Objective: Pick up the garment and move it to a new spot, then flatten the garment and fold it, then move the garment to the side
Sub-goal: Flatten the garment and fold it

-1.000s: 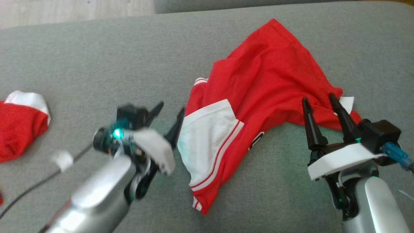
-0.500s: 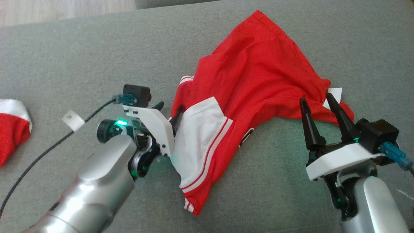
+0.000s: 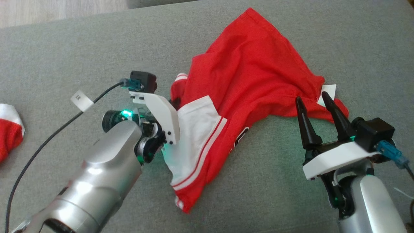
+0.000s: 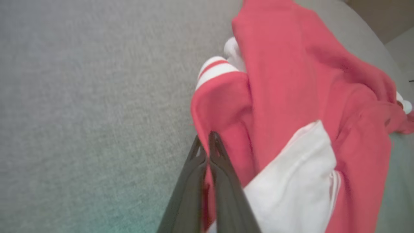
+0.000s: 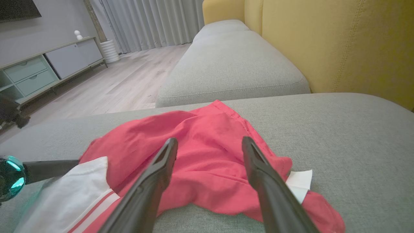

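A: left claw?
B: left gripper (image 4: 206,145) is pinched shut on the garment (image 3: 255,81), at the garment's left edge, where the white panel (image 3: 190,136) meets the red. In the left wrist view, red cloth shows between the two fingers.
A: right?
B: right gripper (image 3: 310,96) is spread wide and holds nothing. Its tips are at the garment's right end, just beside the white label (image 3: 326,92) there. Touching the cloth or not: cannot tell.
A: garment itself?
B: crumpled, not flat, not folded. The grey cushion (image 3: 64,48) lies under it. The red body runs to a pointed corner on the far side. The white panel with red stripes is on the near left.
A: anything else?
B: second red-and-white cloth (image 3: 8,136), well apart from the garment on its left, same cushion. Yellow backrest (image 5: 339,42) stands beyond the garment in the right wrist view.
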Robot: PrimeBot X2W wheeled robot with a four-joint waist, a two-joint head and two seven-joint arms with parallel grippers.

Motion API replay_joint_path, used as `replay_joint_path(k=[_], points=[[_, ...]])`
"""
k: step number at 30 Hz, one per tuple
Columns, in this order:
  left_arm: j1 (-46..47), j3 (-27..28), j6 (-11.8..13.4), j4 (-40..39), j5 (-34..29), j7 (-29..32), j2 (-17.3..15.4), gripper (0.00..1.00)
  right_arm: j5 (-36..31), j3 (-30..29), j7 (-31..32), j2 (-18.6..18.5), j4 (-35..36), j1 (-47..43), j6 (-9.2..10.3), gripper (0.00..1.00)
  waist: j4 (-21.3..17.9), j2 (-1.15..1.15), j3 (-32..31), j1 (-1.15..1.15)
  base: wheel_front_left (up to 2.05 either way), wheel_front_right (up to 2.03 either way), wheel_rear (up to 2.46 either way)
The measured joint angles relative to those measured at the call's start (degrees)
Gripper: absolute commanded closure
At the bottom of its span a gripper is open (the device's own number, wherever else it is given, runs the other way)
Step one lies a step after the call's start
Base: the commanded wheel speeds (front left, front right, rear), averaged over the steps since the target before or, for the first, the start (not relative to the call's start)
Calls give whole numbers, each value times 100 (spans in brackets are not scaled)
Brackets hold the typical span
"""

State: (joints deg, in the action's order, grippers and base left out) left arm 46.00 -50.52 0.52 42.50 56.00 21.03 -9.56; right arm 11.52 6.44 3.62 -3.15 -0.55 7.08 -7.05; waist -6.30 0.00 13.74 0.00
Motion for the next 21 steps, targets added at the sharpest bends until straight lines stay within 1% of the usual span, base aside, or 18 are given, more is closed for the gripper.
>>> replay_joint_path(k=[2,5,7,10,12,14,18,21], points=[[59,12,37,9,-120,-323,29,100,0,-3,0,0,-15,9,0,0,8,0,-4,0,0,0,0],[236,75,225,-5,-396,-1103,64,100,0,-54,-1,0,-20,25,0,0,48,0,-26,0,0,0,0],[389,97,303,-38,-555,-1507,80,100,0,-91,-1,0,-24,41,0,0,84,0,-61,0,0,0,0],[561,145,403,-235,-737,-1919,86,100,0,-111,-1,1,-40,41,0,0,141,0,-138,0,0,0,0],[597,137,435,-446,-805,-2027,100,100,1,-129,-1,1,-51,40,0,0,183,0,-197,0,0,0,0],[597,116,519,-717,-896,-2138,102,100,0,-147,-1,1,-51,35,0,0,230,0,-255,0,0,0,0],[595,4,730,-1457,-1101,-2179,68,100,0,-211,1,1,-41,2,0,0,332,0,-361,0,0,0,0],[589,-129,925,-2075,-1244,-2102,-26,100,0,-245,31,2,-20,-89,0,0,398,0,-435,0,0,0,0]])
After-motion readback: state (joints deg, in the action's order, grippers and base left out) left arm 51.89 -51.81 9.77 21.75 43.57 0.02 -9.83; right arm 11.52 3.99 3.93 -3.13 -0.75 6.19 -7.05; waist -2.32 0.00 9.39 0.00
